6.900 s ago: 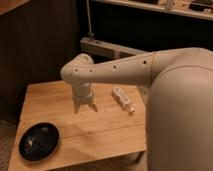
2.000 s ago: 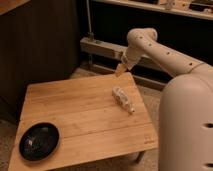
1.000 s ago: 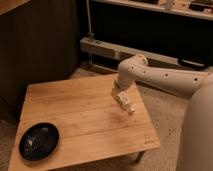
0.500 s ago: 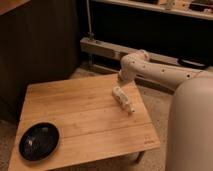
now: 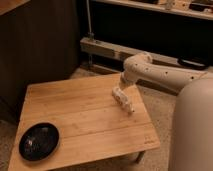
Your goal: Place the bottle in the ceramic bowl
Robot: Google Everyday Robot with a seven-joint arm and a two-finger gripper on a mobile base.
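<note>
the robot's body [image 5: 196, 131] is a pale bulk filling the 4 o'clock part of the view. next in size, the wooden tabletop [image 5: 85, 111] spreads across the middle, with speckled floor [image 5: 161, 106] off its 3 o'clock edge and a dark wood-panelled wall [image 5: 40, 45] behind it at 10 o'clock. a pale ledge [image 5: 107, 50] runs along the back at 12 o'clock, and a thin upright pole [image 5: 89, 20] rises from it.

the arm [image 5: 162, 75] reaches in from 3 o'clock, bends at a rounded joint, and drops toward the tabletop.

the ceramic bowl [image 5: 47, 135], round, shallow and glossy black, sits in the tabletop's 8 o'clock corner, well apart from the arm. bare planks lie between it and the bottle.

the bottle [image 5: 126, 102] lies on its side at about 2 o'clock on the tabletop, near the 3 o'clock edge. it is slim and whitish and runs from 11 o'clock to 5 o'clock.

the gripper [image 5: 120, 89] is at the bottle's 11 o'clock end. whether it touches the bottle, or stands open or closed, cannot be told.
</note>
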